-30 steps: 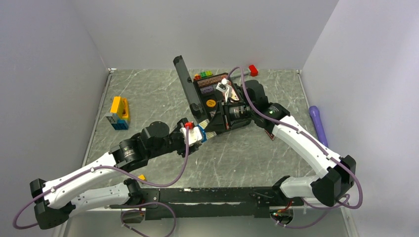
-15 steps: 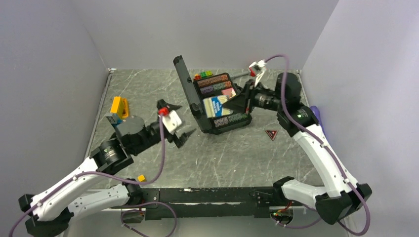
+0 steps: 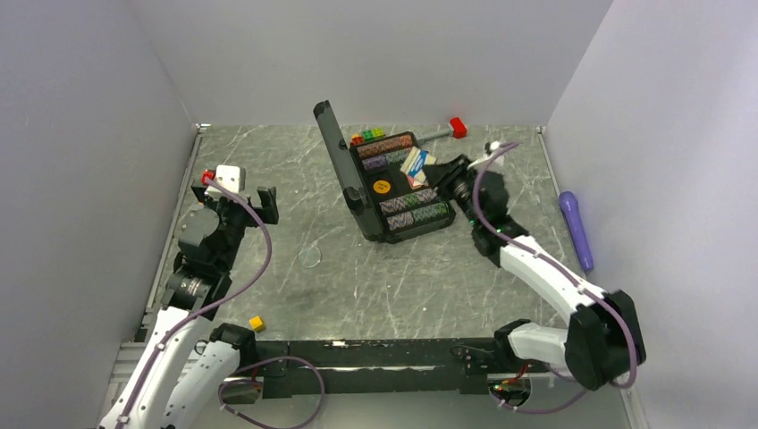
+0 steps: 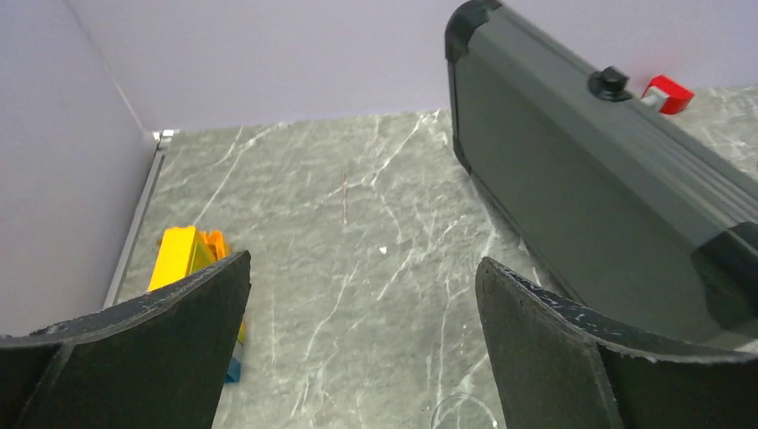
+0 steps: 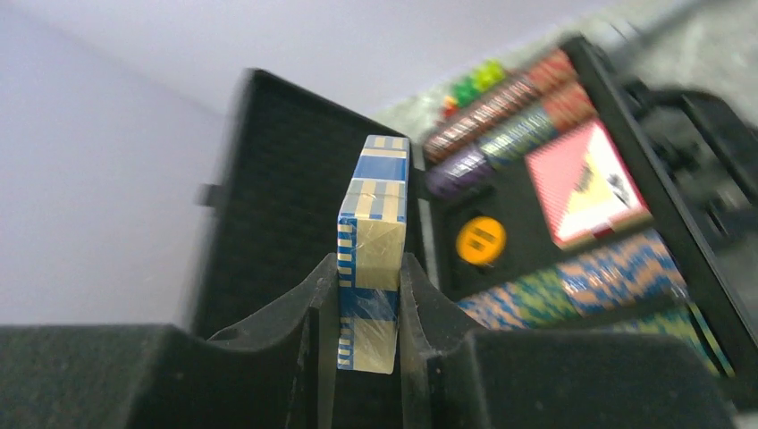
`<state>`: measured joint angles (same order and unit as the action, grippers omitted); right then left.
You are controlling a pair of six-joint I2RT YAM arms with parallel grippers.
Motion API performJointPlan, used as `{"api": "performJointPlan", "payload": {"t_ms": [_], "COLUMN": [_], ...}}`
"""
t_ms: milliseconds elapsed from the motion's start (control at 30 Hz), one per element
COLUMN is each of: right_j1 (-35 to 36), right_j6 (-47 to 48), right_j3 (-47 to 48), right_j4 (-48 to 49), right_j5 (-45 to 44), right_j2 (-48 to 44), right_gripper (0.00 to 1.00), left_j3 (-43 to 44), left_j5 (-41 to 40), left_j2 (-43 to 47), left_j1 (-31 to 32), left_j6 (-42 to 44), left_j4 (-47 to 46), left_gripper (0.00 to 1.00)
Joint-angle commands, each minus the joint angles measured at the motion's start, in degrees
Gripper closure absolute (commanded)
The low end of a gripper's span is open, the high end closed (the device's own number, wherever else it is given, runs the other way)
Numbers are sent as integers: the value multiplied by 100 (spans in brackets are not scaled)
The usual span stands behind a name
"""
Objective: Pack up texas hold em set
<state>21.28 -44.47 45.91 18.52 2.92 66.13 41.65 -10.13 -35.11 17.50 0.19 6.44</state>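
Between the right gripper's (image 5: 368, 268) jaws: blue-white deck (image 5: 374, 223), clamped edge-on, upright. Just beyond them, the open black briefcase (image 5: 268, 179), lid up. In its tray: chip rows (image 5: 581, 277), pink deck (image 5: 585, 183), orange marker (image 5: 481, 240). Small red and green bits at the far end are blurred, can't identify. Left gripper (image 4: 362, 295) jaws wide apart, nothing between. Briefcase's outer shell sits beside them, cut off by the frame. Yellow block (image 4: 179, 255) partly hidden behind one finger.
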Motion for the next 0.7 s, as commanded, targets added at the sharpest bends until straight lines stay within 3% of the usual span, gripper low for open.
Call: {"api": "performJointPlan", "payload": {"t_ms": [0, 233, 400, 667], "right_j1": [571, 893, 936, 1239], "right_j6": [-531, -1198, -1903, -2058], "right_j3": [-549, -679, -610, -150], "right_j4": [2077, 2821, 3220, 3306], "right_j5": [-2295, -2900, -2804, -2939], "right_j2": [331, 1423, 2191, 3060], "right_gripper": [100, 100, 100, 100], "left_j3": [3, 80, 89, 124], "left_j5": [23, 204, 203, 196], "left_j2": [-130, -448, -499, -523], "left_j1": [-276, -291, -297, -292], "left_j6": [-567, -675, -648, -590], "left_j4": [-496, -390, -358, -301], "left_gripper": [1, 1, 1, 1]}}
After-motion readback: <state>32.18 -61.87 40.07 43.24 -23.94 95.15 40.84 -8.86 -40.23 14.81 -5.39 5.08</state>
